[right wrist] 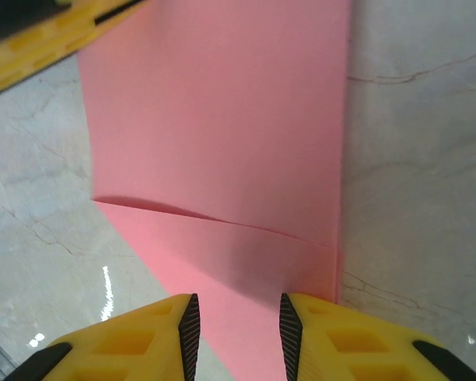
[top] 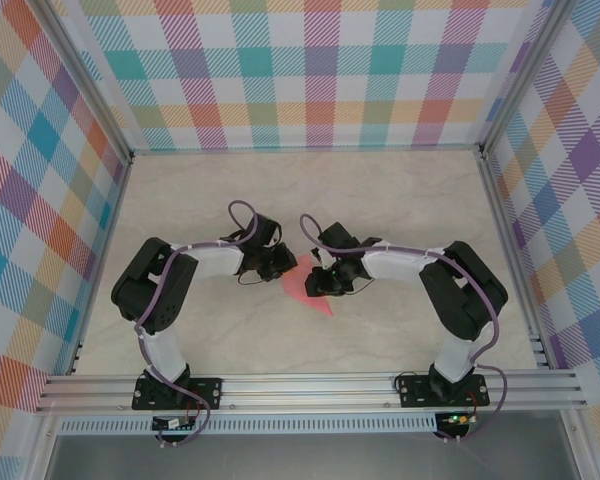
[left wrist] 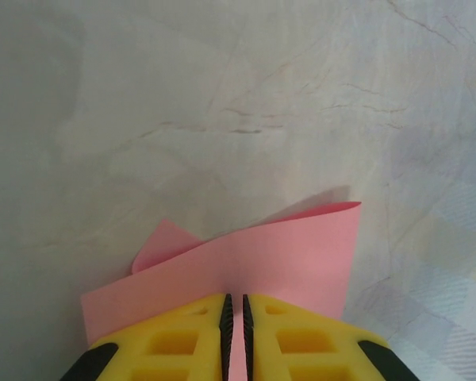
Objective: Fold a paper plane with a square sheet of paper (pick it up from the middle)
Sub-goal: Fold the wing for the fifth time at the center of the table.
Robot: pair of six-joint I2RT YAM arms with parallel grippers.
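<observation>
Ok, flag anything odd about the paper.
The pink sheet isn't lying flat: pinched in the left tool, it bows up, one corner curling behind. A slanted crease crosses it ahead of the right tool. No tears visible.

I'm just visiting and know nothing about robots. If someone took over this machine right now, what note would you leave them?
Left gripper: shut, pinching the square sheet of paper, which curls up off the table.
Right gripper: partly shut, its fingers either side of the sheet, not clamped on it.
Done: at least one fold has been made; a crease runs across the sheet in the right wrist view.
Left: the remaining folds. Nothing dart-shaped yet.
</observation>
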